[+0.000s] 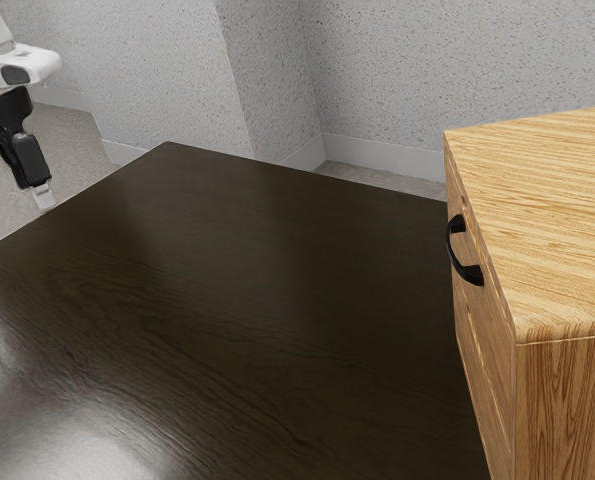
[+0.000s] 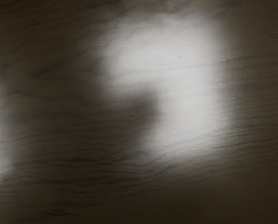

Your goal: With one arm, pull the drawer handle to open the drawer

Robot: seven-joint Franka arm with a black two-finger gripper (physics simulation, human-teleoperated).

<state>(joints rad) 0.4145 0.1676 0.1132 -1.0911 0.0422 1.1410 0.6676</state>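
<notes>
A light wooden cabinet (image 1: 547, 230) stands on the exterior view's right, its front facing the arm. A black curved handle (image 1: 463, 252) sits on the upper drawer front (image 1: 471, 300), which lies flush with the cabinet face. My gripper (image 1: 39, 192) hangs at the far upper left of the exterior view, pointing down above the table's far left edge. It is far from the handle, with the whole tabletop between them. In the wrist view, the dark wood-grain table surface (image 2: 139, 140) lies under my hand, with a bright patch of reflected light on it.
The dark brown table (image 1: 227, 320) spreads wide between the arm and the cabinet. Speckled grey walls (image 1: 377, 70) and a white skirting board stand behind it. A strip of pale floor (image 1: 67, 150) shows at the left.
</notes>
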